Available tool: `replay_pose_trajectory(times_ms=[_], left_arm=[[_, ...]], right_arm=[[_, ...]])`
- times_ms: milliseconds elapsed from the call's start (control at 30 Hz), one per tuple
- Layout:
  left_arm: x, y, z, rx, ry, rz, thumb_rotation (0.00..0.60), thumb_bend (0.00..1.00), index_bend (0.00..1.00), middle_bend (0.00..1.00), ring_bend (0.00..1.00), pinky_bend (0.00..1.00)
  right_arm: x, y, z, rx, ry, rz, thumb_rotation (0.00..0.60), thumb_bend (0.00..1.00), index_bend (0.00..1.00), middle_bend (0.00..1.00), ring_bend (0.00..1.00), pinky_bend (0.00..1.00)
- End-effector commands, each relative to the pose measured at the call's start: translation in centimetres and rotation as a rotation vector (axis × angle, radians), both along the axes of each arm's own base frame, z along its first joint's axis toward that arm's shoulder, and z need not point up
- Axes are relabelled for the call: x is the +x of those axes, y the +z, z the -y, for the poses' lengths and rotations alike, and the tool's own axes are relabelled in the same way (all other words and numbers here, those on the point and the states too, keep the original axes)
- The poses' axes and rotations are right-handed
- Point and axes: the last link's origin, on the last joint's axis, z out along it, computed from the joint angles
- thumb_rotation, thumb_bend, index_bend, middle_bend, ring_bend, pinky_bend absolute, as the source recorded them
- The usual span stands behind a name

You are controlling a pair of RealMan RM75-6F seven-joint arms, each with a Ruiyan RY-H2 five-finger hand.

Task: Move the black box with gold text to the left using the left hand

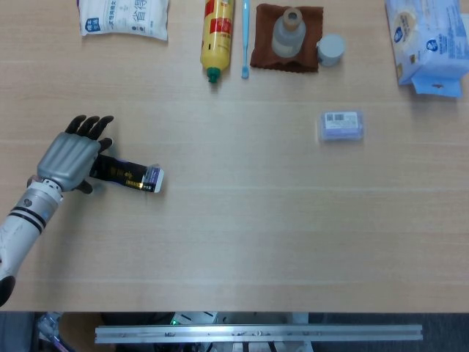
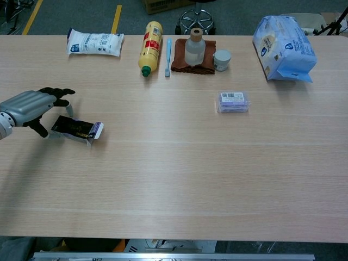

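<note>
My left hand [image 1: 71, 155] hovers with fingers spread and holding nothing, over the left end of the black box with gold text [image 1: 126, 174], which lies flat at the far-left of the worktop [image 1: 242, 235]; I judge the box already placed and the hand let go. Along the far edge, left to right: white pouch [image 1: 123, 16], yellow bottle [image 1: 216, 35], clear bottle [image 1: 288, 33] on a brown cloth [image 1: 262, 53], blue pack [image 1: 429, 44]. Worktop is pale wood; the chest view shows grey floor [image 2: 81, 13] beyond; right hand is out of sight.
</note>
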Motion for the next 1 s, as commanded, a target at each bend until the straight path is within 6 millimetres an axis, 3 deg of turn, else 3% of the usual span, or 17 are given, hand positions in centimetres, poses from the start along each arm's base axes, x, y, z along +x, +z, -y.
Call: replay_pose_trajectory(times_ms=[33, 600, 1000], left_arm=[[0.0, 0.0, 0.0, -0.001, 0.000, 0.002, 0.600, 0.16, 0.37, 0.00, 0.00, 0.02], [0.1, 0.1, 0.0, 0.010, -0.008, 0.010, 0.600, 0.19, 0.43, 0.00, 0.00, 0.02], [1.8, 1.9, 0.6, 0.082, -0.177, -0.100, 0.600, 0.20, 0.44, 0.00, 0.00, 0.02]], right_arm=[[0.0, 0.0, 0.0, 0.000, -0.001, 0.000, 0.600, 0.04, 0.21, 0.14, 0.11, 0.17], [-0.1, 0.0, -0.1, 0.001, -0.009, 0.002, 0.600, 0.04, 0.21, 0.14, 0.11, 0.17], [0.1, -0.1, 0.1, 0.005, 0.000, -0.002, 0.600, 0.04, 0.21, 0.14, 0.11, 0.17]])
